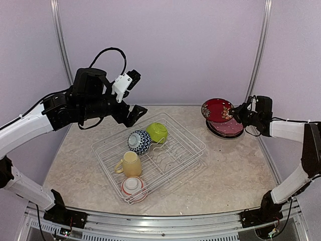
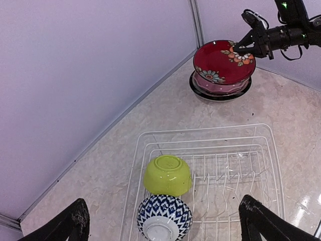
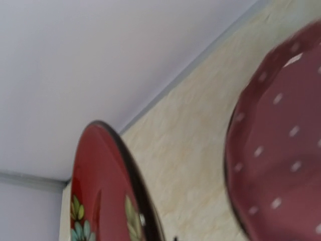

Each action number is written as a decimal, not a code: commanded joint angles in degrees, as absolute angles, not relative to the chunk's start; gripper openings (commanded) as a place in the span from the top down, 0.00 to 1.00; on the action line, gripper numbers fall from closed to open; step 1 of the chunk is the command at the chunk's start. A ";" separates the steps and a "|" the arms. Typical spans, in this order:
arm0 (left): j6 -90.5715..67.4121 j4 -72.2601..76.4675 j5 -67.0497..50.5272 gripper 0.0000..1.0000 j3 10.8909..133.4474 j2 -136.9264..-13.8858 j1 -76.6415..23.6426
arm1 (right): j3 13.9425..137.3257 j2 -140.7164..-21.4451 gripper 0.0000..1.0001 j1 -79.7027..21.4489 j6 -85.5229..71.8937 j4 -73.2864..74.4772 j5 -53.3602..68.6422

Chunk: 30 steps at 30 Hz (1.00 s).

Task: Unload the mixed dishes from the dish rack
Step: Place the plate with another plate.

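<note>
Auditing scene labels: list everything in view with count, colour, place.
dish rack: 1, white wire, table centre
green bowl: 1, lime, rack's far end
patterned bowl: 1, blue-white, rack, beside green bowl
mug: 1, pale yellow, rack middle
red-white bowl: 1, red-white, rack's near corner
floral plate: 1, dark red, tilted over stack
dotted plate: 1, pink, far right
black plate: 1, black, under dotted plate
table: 1, beige marble
left gripper: 1, black, open above rack
right gripper: 1, black, shut on floral plate

You see white dish rack [image 1: 181, 153] holding overturned lime green bowl [image 1: 157, 132], blue-patterned bowl [image 1: 139, 141], yellow mug [image 1: 131, 164], red-white bowl [image 1: 133, 187]; dark red floral plate [image 1: 216, 110] tilted over pink dotted plate stack [image 1: 228, 129].
</note>
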<state>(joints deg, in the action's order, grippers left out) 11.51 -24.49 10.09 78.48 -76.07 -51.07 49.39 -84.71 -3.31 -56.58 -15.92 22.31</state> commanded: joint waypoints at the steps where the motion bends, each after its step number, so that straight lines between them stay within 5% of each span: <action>1: 11.82 -21.55 11.79 0.01 76.47 -75.48 -49.16 | 49.24 -86.20 1.00 0.75 -55.09 -21.83 23.48; 30: 11.82 -20.03 11.54 0.01 74.17 -80.50 -43.24 | 59.30 -106.37 0.99 8.67 -48.38 -20.74 25.09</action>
<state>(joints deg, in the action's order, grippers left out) 12.38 -20.56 12.34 74.59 -79.79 -43.66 56.49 -105.14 7.81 -49.65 -19.77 24.45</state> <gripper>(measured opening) 0.989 0.044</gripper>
